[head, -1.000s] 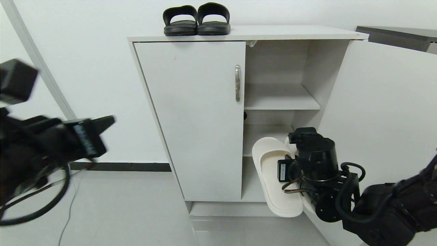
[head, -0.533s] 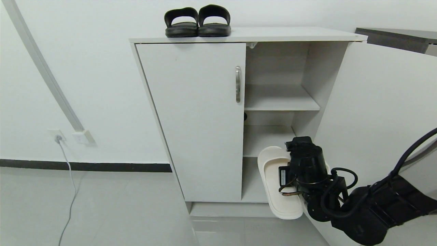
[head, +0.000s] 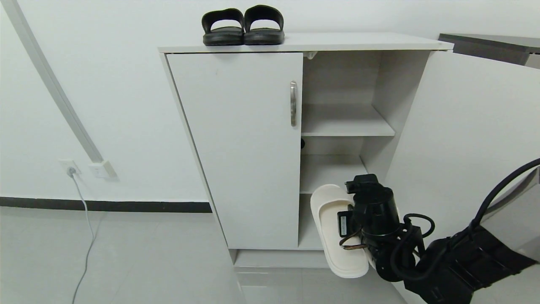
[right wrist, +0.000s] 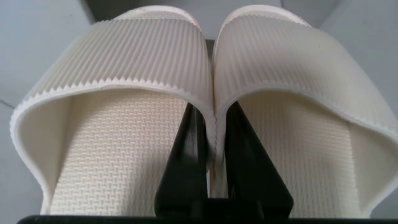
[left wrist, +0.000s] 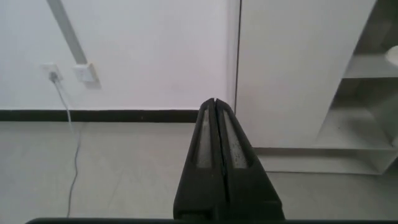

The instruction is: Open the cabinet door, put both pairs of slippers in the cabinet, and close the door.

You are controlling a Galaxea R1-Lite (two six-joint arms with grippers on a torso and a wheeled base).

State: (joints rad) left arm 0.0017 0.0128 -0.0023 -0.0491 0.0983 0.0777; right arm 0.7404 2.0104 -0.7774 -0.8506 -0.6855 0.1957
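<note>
Two end effectors. The right end effector [right wrist: 213,134] is pinching the white slippers [head: 333,228] by the two inner strap edges, which are squeezed together between its fingers. The left end effector [left wrist: 214,106] is pressed together with nothing in it, low over the floor [head: 147,261] and left of the cabinet [head: 236,147].

White slippers: two, one pair, held side by side and touching. They are cream with ribbed straps and a fine textured footbed. The long axis runs from low and near to higher and farther, with toes toward the cabinet and heels toward the arm. They are off the floor, and the toe end is at the front of the open right half, around the lowest compartment.

Cabinet: one, white, with two doors. The left door is shut and has one metal handle [head: 293,103]. The right door [head: 464,139] is swung wide open. Two shelves are inside: an upper shelf [head: 346,120] and a lower shelf [head: 329,171].

Black slippers [head: 243,26]: two, one pair, on the cabinet's top surface [head: 358,40] above the shut door. They sit flat and touching, with the long axis front to back. I can't tell which end faces out.
</note>
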